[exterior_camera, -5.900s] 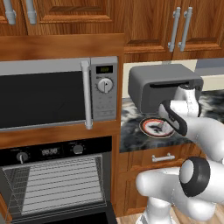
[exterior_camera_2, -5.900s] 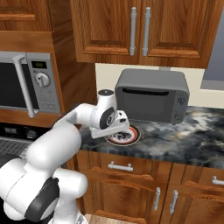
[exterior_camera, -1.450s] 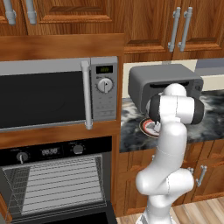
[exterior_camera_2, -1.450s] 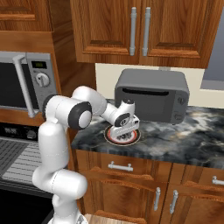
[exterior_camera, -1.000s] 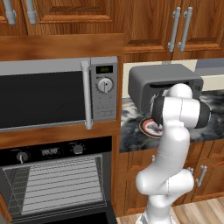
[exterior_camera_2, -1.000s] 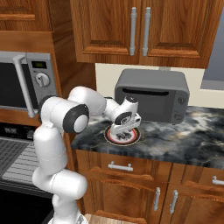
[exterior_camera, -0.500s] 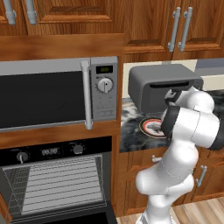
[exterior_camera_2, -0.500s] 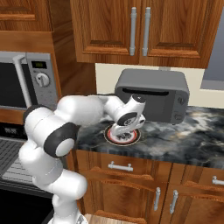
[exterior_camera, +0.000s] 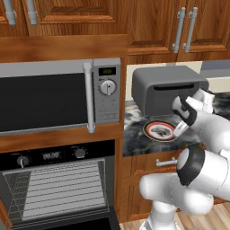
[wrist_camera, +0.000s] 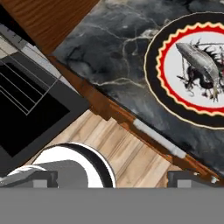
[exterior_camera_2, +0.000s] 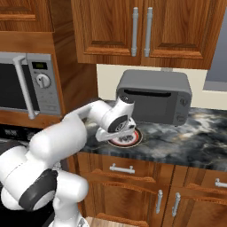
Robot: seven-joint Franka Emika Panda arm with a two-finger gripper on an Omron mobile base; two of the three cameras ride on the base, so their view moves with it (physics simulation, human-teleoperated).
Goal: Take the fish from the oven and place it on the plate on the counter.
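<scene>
Toaster oven [exterior_camera: 168,87] behind plate [exterior_camera: 159,131]

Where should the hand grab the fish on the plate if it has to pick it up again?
Across the middle of its body, from straight above. The fish lies flat on the plate, long and narrow, so fingers should close across its narrow width; the open hand is off to the side.
</scene>
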